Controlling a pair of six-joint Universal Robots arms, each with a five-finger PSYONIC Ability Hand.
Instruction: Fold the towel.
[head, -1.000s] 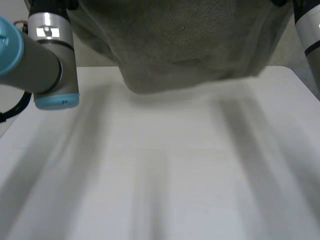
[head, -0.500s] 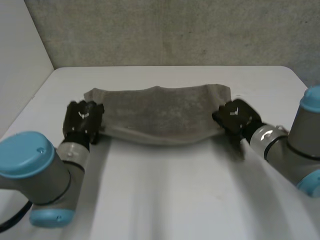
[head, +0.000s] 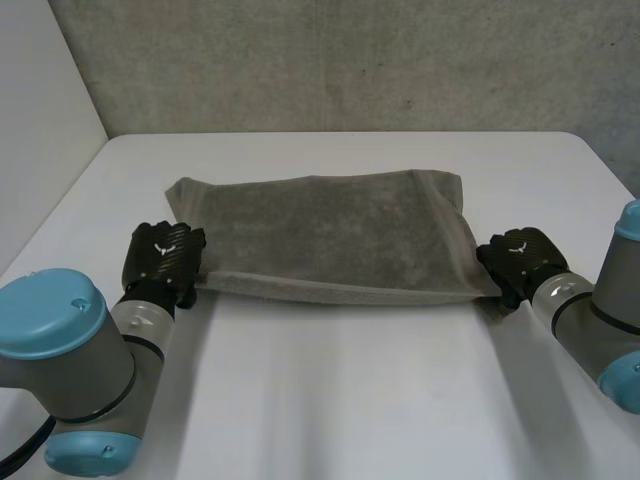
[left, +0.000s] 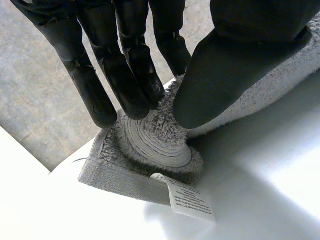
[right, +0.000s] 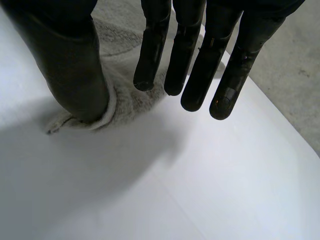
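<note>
A grey-brown towel lies flat on the white table, doubled over, its folded edge nearest me. My left hand is at the near left corner. In the left wrist view its fingers and thumb pinch that bunched corner, and a white label sticks out below. My right hand is at the near right corner. In the right wrist view its fingers stand straight and apart from the thumb, whose tip rests at the towel corner.
A grey wall runs behind the table's far edge. Bare white tabletop stretches between the towel and me and on both sides of it.
The towel has come down from high in front of the camera onto the table. Both hands drew its near edge toward me, and the right hand's fingers have spread off the corner.
</note>
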